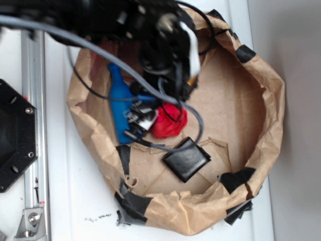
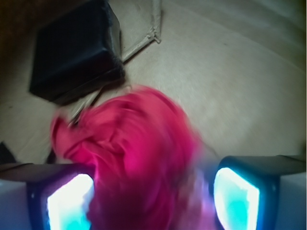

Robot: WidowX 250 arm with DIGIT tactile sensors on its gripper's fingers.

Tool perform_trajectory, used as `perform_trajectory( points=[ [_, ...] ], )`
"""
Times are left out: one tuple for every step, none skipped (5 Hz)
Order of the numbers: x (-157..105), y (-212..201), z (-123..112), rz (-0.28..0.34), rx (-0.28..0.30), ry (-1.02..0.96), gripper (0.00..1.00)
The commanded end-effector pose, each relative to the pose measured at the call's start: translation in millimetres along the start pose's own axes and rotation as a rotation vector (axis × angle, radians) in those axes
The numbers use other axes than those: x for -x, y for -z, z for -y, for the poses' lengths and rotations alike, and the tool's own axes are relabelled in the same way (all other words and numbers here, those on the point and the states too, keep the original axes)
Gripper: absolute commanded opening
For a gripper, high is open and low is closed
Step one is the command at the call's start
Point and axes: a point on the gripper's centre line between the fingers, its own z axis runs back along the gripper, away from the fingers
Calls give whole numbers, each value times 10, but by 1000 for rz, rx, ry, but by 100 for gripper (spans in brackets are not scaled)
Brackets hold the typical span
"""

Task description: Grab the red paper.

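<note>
The red paper (image 2: 139, 153) is a crumpled bright red wad lying on the brown paper floor, blurred in the wrist view. It fills the space between my gripper's (image 2: 153, 196) two fingers. The left finger (image 2: 67, 201) is against the wad. The right finger (image 2: 237, 196) stands just off its blurred edge. The jaws stand wide apart, so the gripper is open around the paper. In the exterior view the red paper (image 1: 170, 121) lies mid-bin under my gripper (image 1: 156, 118), with the arm hiding its left part.
A blue bottle (image 1: 119, 106) lies just left of the wad. A black square pad (image 1: 186, 158) (image 2: 76, 48) lies on the floor below and to the right of it in the exterior view. The brown paper liner (image 1: 271, 110) forms a crumpled wall all round, patched with black tape.
</note>
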Motion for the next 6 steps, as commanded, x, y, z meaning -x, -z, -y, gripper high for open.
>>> perform_trajectory(
  points=[
    [-317, 190, 183, -3, 20, 109, 100],
    [-330, 171, 243, -13, 17, 99, 0],
    [-316, 140, 262, -13, 13, 102, 0],
    [-330, 126, 228, -18, 0, 99, 0],
    [-346, 89, 217, -17, 5, 87, 0],
    [-374, -186, 298, 37, -1, 106, 0]
  ],
)
